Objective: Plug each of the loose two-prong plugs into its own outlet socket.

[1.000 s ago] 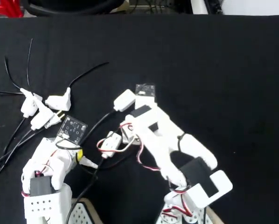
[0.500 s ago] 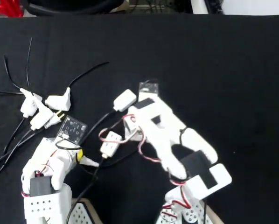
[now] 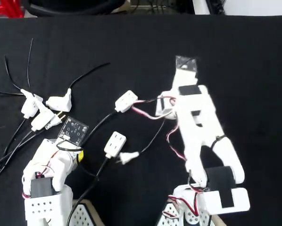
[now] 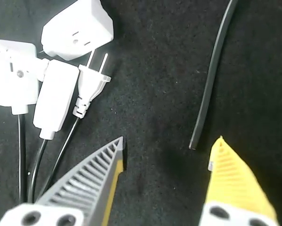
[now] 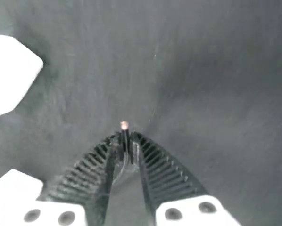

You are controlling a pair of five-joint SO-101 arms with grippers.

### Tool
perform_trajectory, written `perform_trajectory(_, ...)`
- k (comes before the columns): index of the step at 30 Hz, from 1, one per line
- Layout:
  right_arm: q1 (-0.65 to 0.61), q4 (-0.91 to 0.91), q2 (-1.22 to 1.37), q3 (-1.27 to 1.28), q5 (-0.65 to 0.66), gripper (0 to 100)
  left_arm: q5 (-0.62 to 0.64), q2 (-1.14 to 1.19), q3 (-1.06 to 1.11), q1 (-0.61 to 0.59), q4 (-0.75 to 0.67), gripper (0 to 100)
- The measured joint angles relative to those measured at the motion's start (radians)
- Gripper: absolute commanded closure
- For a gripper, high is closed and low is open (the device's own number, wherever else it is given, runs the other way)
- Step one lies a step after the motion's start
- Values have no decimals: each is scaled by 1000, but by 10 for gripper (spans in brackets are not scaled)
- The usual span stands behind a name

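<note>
Matt, slightly fuzzy black cloth surface (image 3: 254, 70). Smooth white plastic plug (image 4: 90, 82) with shiny metal prongs (image 4: 103, 61). Smooth white plastic outlet socket (image 4: 77, 30). Black rubbery cord (image 5: 124, 137) tipped with bare copper. Ridged plastic left gripper (image 4: 167, 143).

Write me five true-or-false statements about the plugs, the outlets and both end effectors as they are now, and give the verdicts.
1. The left end effector is open. True.
2. The right end effector is wide open. False: it is shut.
3. In the high view, a white plug lies loose beside the middle outlet. True.
4. The cloth on the table is white. False: it is black.
5. The two-prong plug ahead of the left end effector is pushed into a socket. False: its prongs are bare.
</note>
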Motion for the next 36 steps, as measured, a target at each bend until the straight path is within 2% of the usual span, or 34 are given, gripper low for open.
perform_trajectory(6,8,-41,81,-112,284,982,0,0,0,0,0,711)
perform_trajectory(8,8,-71,140,-170,318,943,0,0,0,0,0,711)
perform_trajectory(10,8,-87,207,-242,308,846,0,-2,0,0,0,711)
perform_trajectory(13,8,-92,290,-347,213,694,0,-2,0,0,0,711)
perform_trajectory(16,8,-92,338,-439,74,626,0,-2,0,0,0,711)
perform_trajectory(19,8,-32,341,-499,26,660,0,-2,0,0,0,711)
perform_trajectory(22,-2,129,341,-532,15,737,0,-2,0,0,0,711)
perform_trajectory(26,-86,364,324,-537,12,858,0,-2,0,0,0,711)
perform_trajectory(29,-141,479,324,-537,12,901,0,-2,0,0,0,711)
perform_trajectory(33,-196,503,324,-462,-55,902,0,-2,0,0,0,711)
perform_trajectory(36,-232,436,324,-364,-106,902,0,-2,0,0,0,711)
